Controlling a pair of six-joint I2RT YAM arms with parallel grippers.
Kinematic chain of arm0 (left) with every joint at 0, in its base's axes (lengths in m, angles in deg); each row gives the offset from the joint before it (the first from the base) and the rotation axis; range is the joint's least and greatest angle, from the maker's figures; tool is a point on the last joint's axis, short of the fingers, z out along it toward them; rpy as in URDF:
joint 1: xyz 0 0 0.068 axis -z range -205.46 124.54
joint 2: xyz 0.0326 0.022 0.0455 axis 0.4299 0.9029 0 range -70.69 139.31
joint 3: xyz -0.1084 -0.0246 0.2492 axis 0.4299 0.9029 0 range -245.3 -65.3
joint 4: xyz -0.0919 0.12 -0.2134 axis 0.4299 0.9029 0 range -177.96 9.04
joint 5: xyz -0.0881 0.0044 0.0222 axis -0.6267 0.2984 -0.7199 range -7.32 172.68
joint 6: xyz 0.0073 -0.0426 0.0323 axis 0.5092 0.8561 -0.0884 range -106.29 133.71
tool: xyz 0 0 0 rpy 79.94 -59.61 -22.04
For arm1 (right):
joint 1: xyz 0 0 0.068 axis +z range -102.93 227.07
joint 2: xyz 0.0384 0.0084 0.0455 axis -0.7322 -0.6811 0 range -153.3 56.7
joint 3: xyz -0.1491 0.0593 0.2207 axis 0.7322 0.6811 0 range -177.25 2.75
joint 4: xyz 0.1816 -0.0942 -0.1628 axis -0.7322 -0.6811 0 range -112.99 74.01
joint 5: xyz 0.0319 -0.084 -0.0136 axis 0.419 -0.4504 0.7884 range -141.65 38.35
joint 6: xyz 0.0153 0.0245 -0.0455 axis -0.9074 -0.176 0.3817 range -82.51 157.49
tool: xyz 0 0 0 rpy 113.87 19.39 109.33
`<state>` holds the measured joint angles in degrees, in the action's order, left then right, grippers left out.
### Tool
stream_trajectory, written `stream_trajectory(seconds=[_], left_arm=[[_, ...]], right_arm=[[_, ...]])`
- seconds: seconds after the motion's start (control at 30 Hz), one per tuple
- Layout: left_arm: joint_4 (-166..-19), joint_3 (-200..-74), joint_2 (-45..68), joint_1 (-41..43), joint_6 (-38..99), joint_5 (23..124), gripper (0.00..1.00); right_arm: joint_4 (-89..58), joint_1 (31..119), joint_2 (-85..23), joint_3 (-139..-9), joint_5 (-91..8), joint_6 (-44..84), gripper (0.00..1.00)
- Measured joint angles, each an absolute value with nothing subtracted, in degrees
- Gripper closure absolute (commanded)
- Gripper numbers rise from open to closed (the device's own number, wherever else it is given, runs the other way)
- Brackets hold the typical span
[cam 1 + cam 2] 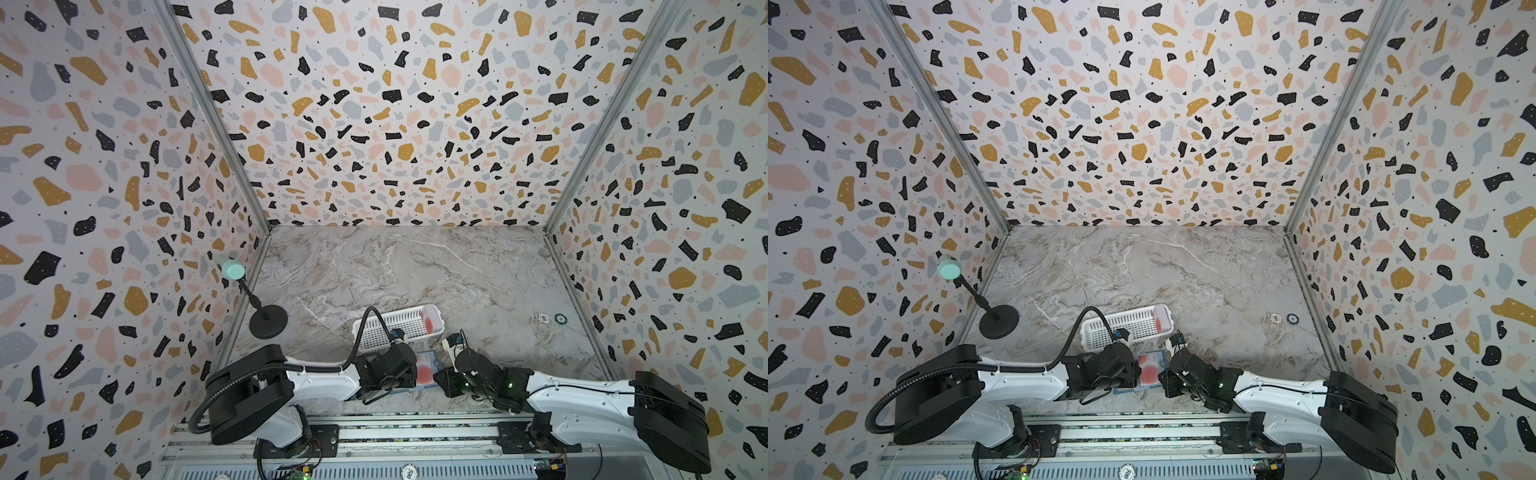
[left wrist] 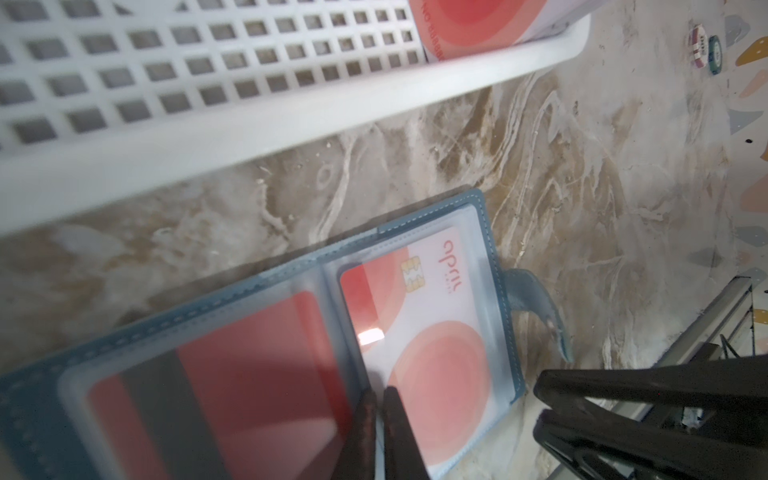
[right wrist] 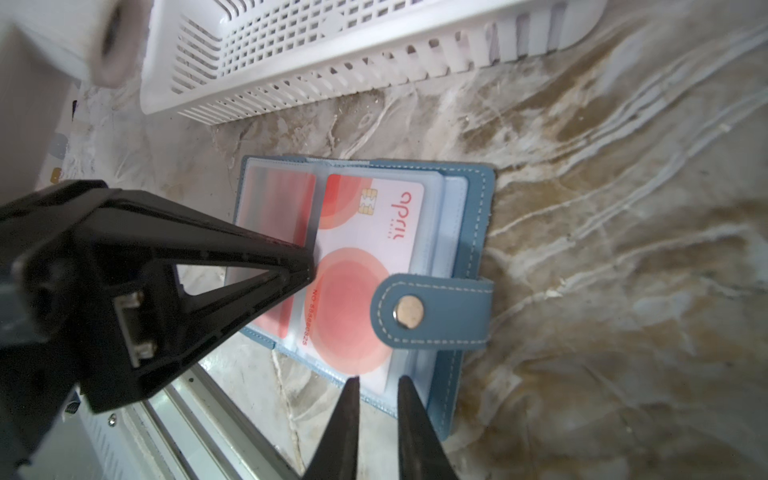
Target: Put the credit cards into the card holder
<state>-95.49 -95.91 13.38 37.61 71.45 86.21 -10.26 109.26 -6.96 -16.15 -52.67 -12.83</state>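
Two pockets of the open card holder (image 3: 473,224) have cards in them: a red-back card (image 2: 257,374) with a dark stripe and a pale card (image 3: 361,299) with a big red circle. The holder lies flat near the 6 o'clock edge of the tabletop (image 1: 415,270). A white basket (image 1: 409,322) stands at the holder's 12 o'clock, with a third card (image 1: 428,322) inside.

The left gripper (image 2: 377,395) reaches in from 9 o'clock. Its fingers are pressed together at the holder's fold; I cannot tell if they pinch anything. The right gripper (image 3: 376,384) reaches in from 3 o'clock. Its fingers have a small gap, with the tips at the pale card's end.
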Motion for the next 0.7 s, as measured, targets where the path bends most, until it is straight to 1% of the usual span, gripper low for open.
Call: stream_trajectory(seconds=[0.33,0.7], left_arm=[[-95.4,-96.8,14.6,37.6,71.6,86.2,0.95],[-96.0,-96.8,14.9,37.6,71.8,86.0,0.97]], right_arm=[[-7.9,107.1,-7.0,-14.6,-50.7,-13.6,0.76],[-4.4,106.4,-9.4,-14.1,-48.2,-13.6,0.76]])
